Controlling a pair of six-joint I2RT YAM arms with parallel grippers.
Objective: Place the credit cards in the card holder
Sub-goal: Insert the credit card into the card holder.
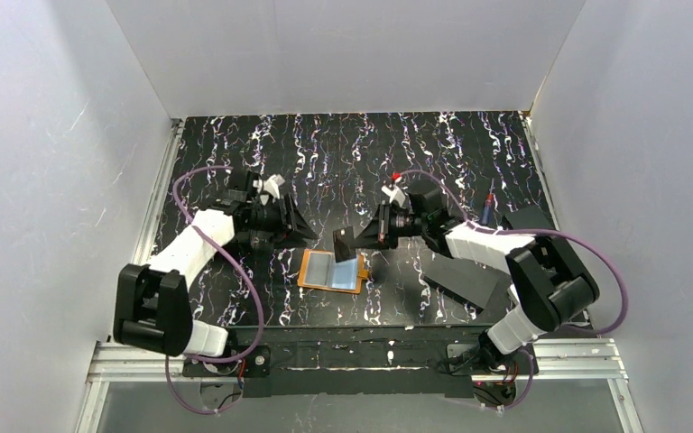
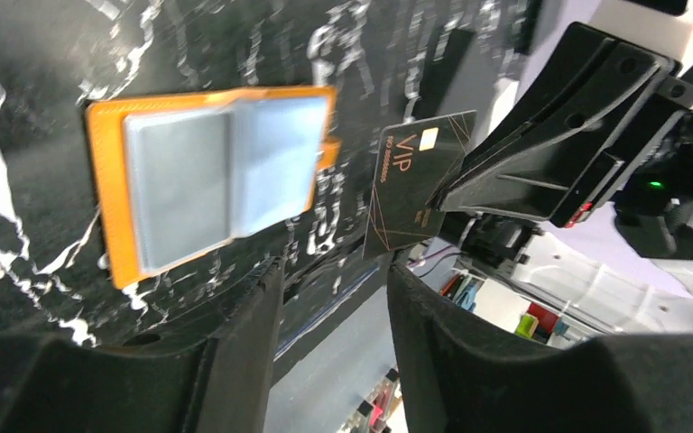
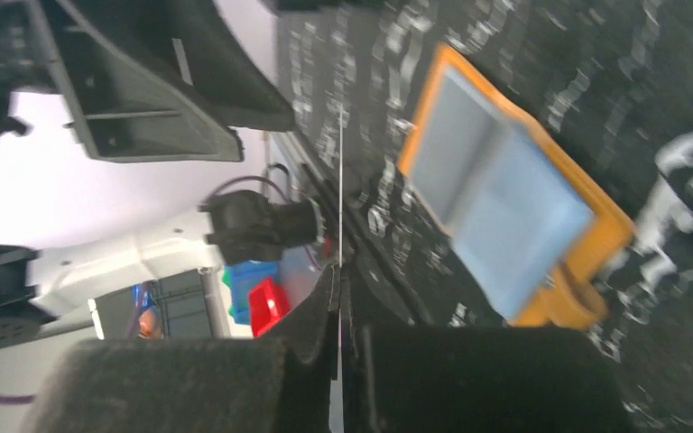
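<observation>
right end effector (image 2: 438, 194): pinching credit card (image 2: 411, 180)
left end effector (image 2: 329, 284): parted, empty
risk: corner pinch lets it pivot, missing card holder (image 2: 207, 180)

The top view is lit evenly; the white walls (image 1: 45, 180) are rendered bright and only faint shadows are cast on the marbled table (image 1: 343, 153). In the left wrist view the card (image 2: 415, 185) is shown sharply, its chip glinting pale, while the fingers (image 2: 235, 361) along the bottom edge are left dark and soft. The right wrist view is smeared by motion blur, the card holder (image 3: 505, 216) most of all; its upper left is washed out.
</observation>
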